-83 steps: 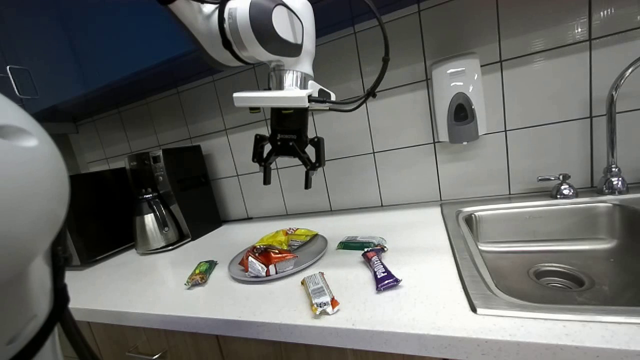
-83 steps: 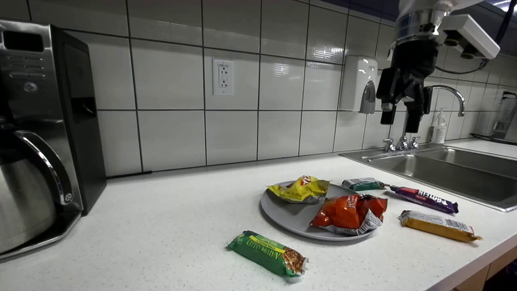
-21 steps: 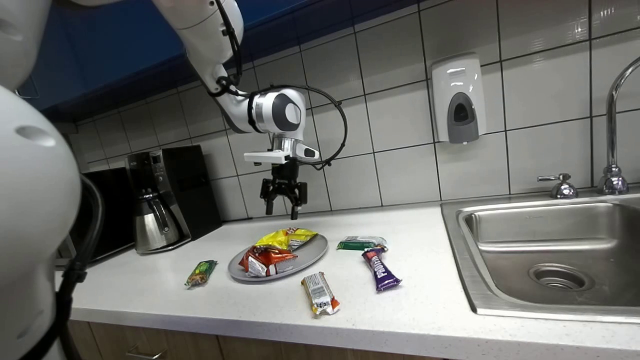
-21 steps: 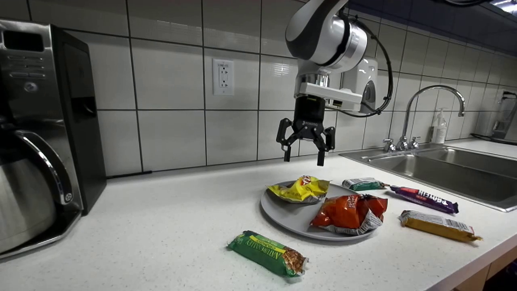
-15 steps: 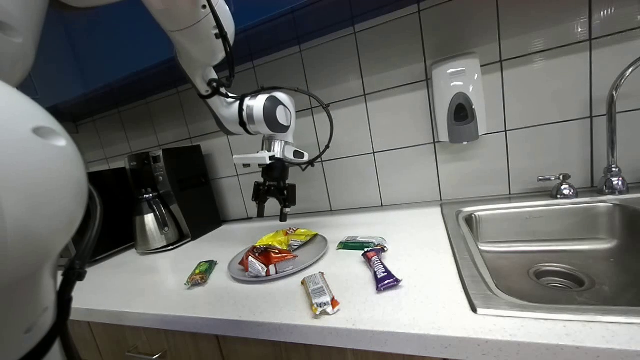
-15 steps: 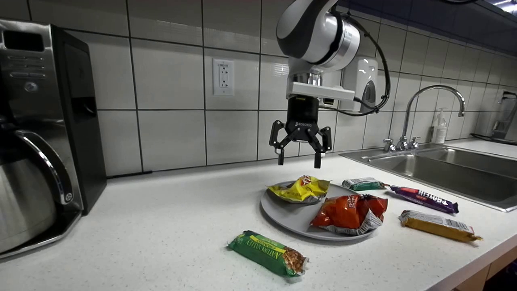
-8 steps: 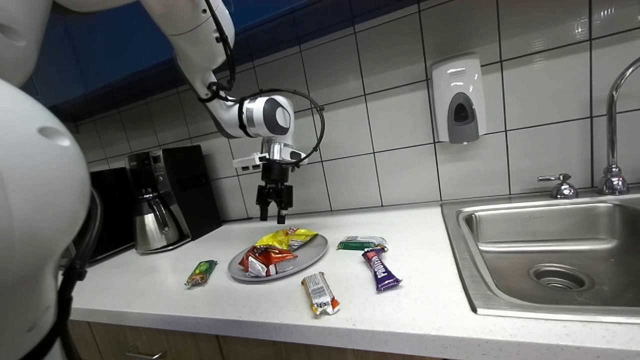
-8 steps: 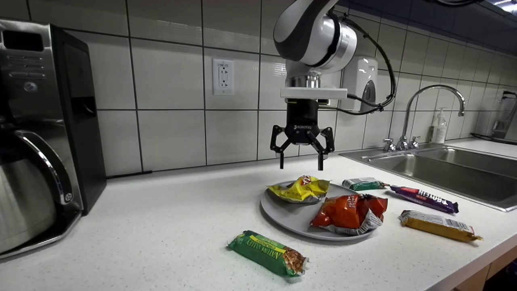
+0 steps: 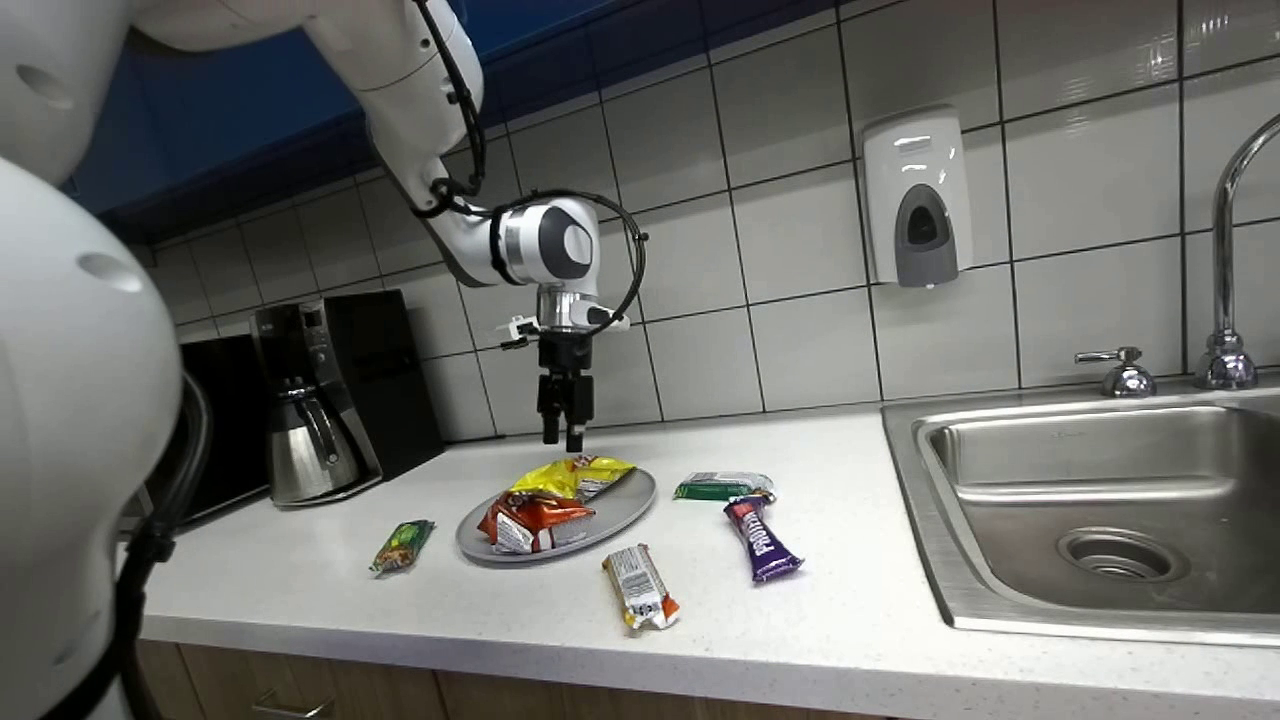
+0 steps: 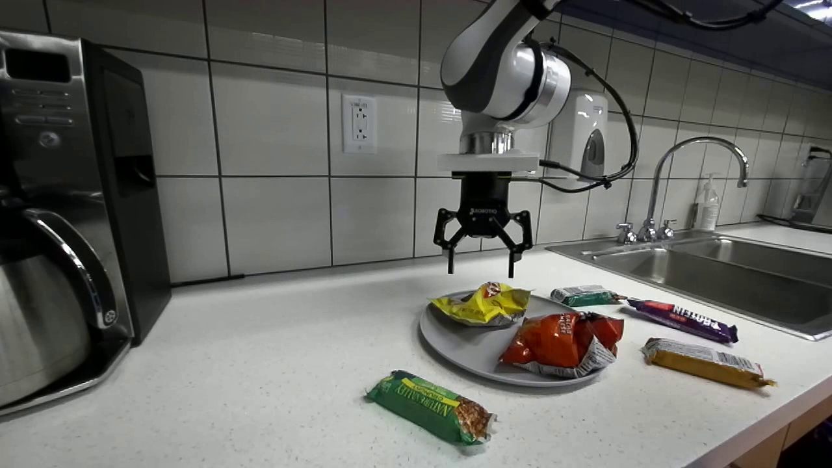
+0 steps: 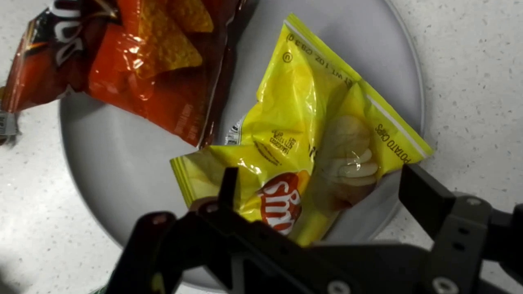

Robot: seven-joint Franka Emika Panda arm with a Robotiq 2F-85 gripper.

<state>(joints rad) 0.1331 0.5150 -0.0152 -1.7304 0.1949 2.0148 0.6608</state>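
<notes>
Black two-fingered gripper (image 10: 481, 266), "ROBOTIQ" in white on its body, pointing straight down. Jaws spread wide, nothing between them: hand released. In both exterior views the fingertips hang just above a crumpled, glossy yellow chip bag (image 11: 294, 130). That bag lies on a round grey plate (image 10: 455, 348), on the side toward the tiled wall. Legible in the wrist view: "POTATO CHIPS" and "1 OZ. (28.3 g)" along the seal; a red logo, partly folded away; a stamped code too fine to read with confidence.

Close beside it, same plate, toward the counter's front: a shiny orange-red chip bag (image 10: 556, 341), "NACHO CHEESE" on its face, tortilla chips pictured. One end reaches past the rim.

Around the plate, on the speckled white counter (image 10: 260, 364): a green bar wrapper (image 10: 429, 406), "NATURE VALLEY" and "CRUNCHY"; a purple bar wrapper (image 10: 682, 320), "PROTEIN" in white; a gold-and-white bar wrapper (image 10: 705, 363), fine print unreadable; a green-and-white bar wrapper (image 10: 585, 296), its end at the purple one's, lettering too small.

Farther off: stainless steel sink (image 9: 930, 500), white-and-grey wall dispenser (image 9: 918, 195), black-and-steel coffee maker (image 9: 375, 375).
</notes>
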